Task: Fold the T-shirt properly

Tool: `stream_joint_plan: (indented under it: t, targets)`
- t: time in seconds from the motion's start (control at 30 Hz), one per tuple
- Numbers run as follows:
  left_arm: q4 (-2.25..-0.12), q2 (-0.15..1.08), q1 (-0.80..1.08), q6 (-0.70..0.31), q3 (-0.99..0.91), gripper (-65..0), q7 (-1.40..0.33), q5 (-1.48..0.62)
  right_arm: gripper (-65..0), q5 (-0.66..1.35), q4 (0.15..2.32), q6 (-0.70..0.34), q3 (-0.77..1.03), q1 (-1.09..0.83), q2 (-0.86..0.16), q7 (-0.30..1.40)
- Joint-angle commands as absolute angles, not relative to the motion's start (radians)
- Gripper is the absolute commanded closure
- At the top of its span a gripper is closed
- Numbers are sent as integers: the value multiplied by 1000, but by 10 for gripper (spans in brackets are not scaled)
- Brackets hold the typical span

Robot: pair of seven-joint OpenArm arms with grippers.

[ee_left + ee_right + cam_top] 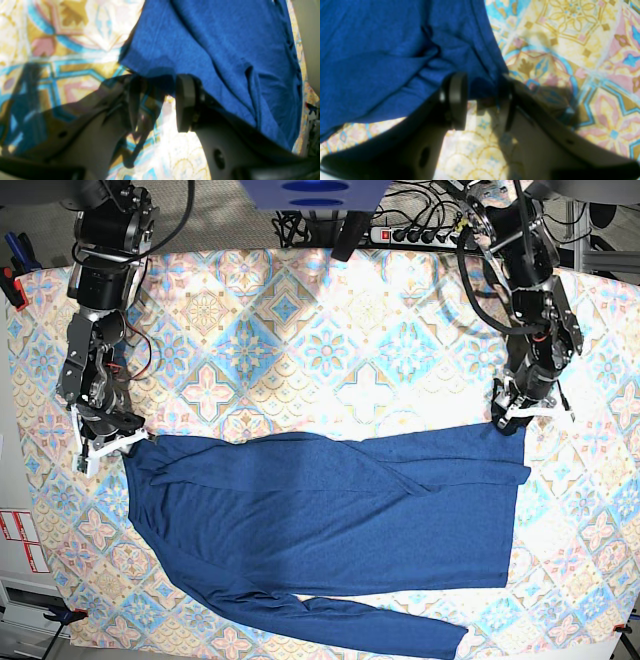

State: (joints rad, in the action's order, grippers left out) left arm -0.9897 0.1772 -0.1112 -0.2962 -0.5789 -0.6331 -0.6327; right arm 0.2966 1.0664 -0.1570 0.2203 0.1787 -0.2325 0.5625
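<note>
The shirt (330,520) lies spread across the near half of the worktop (330,330), on a patterned cloth (300,350) that covers the worktop. Its body runs lengthwise from side to side, with a diagonal fold crossing the middle and one long sleeve (350,625) trailing along the shirt's near edge toward the front of the worktop.

The left claw (522,412) sits at the shirt's far corner on the base view's right. In the left wrist view the left claw (156,100) has its fingers (185,100) apart, with a gap between them; the shirt's edge (200,50) reaches the fingertips and drapes over one finger, but whether cloth is pinched cannot be told.

The right claw (105,442) sits at the shirt's opposite far corner, on the base view's left. In the right wrist view the right claw (482,100) also shows its fingers (457,100) spread, the shirt's corner (395,62) lying into the gap between them. Again, a firm grip cannot be confirmed.
</note>
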Motion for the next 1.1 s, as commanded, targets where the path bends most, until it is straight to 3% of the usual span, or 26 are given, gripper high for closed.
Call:
stream_joint_plan:
  t: [0.0, 0.43, 0.5, 0.6, 0.63, 0.83, 1.0, 1.07]
  targets:
    - [-992, 179, -120, -295, -578, -232, -615, -628, -203, 302, 1084, -160, 222, 200, -248, 542]
    - [-851, 168, -225, -295, -576, -228, -575, -625, -203, 302, 1087, -160, 222, 200, -248, 544]
    - [-851, 168, -226, -295, -576, -177, -576, -627, -204, 302, 1090, -160, 222, 199, -248, 544]
    - [-851, 171, -234, -295, -576, -12, -582, -627, -204, 305, 1090, -160, 229, 199, -248, 573]
    - [-851, 173, -234, -295, -576, 0, -584, -627, -204, 305, 1092, -160, 229, 200, -248, 590]
    - [-851, 176, -232, -295, -576, 0, -584, -627, -206, 306, 1093, -160, 228, 202, -243, 616]
    - [-851, 176, -232, -295, -576, 0, -584, -627, -302, 374, 1056, -160, 229, 234, -232, 618]
    - [-851, 176, -232, -295, -576, 0, -584, -627, -310, 414, 1017, -160, 228, 263, -232, 618]
